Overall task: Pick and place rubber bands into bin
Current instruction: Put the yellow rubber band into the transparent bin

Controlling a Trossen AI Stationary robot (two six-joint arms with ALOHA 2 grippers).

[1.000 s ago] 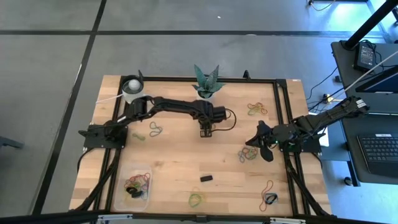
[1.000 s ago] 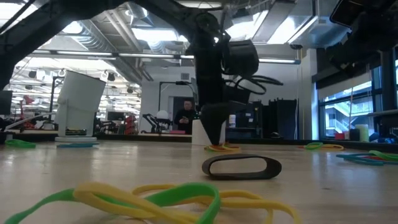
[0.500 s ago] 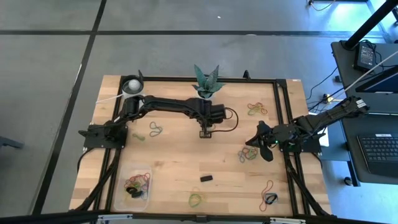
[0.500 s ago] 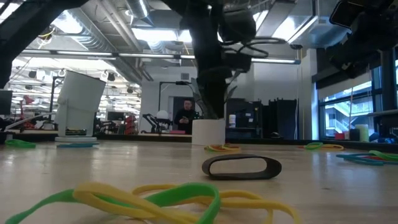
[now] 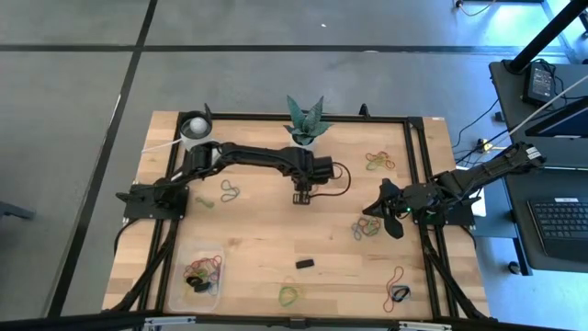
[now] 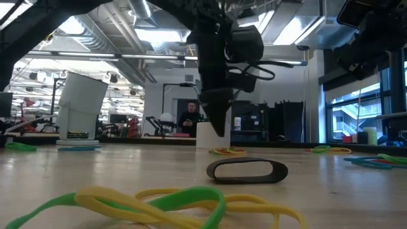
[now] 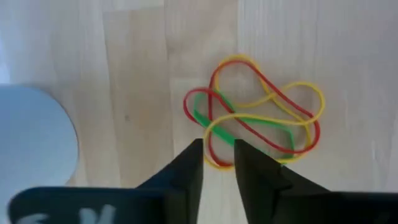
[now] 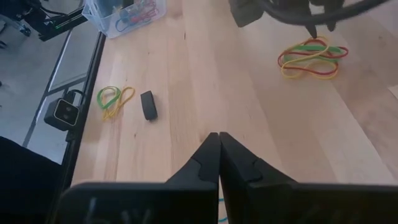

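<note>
I had bare worktop [image 5: 266, 239] around my left gripper [image 7: 217, 155], fingers slightly apart just above the rubber bands [image 7: 258, 121], plant pot [image 5: 306, 138] close behind, right gripper [image 8: 219, 146] closed

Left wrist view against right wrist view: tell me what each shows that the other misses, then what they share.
Only the left wrist view shows the left gripper up close, slightly open above the tangle. Only the right wrist view shows the shut right gripper, the bin, the black block and a green-yellow pair. Both show the red, yellow and green rubber band tangle and the wooden table.
</note>
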